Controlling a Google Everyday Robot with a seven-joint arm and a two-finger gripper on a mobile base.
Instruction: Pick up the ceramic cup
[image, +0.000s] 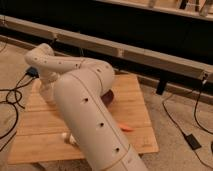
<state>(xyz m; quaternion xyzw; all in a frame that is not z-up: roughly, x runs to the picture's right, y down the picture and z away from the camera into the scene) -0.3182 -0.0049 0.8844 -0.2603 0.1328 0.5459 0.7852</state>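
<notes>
My white arm (85, 105) reaches across the wooden table (135, 107) from the lower middle and folds back at an elbow at the far left. The gripper (46, 96) hangs from that elbow, low over the table's left part, and the wrist covers most of it. The ceramic cup is hidden behind the arm or gripper. A sliver of the dark purple bowl (109, 98) shows at the arm's right side, near the table's middle.
A small white bottle (67, 138) lies by the arm near the front of the table. A small orange item (126, 128) lies at the front right. Black cables (10, 100) run on the floor at left and right. A dark shelf unit (125, 25) stands behind.
</notes>
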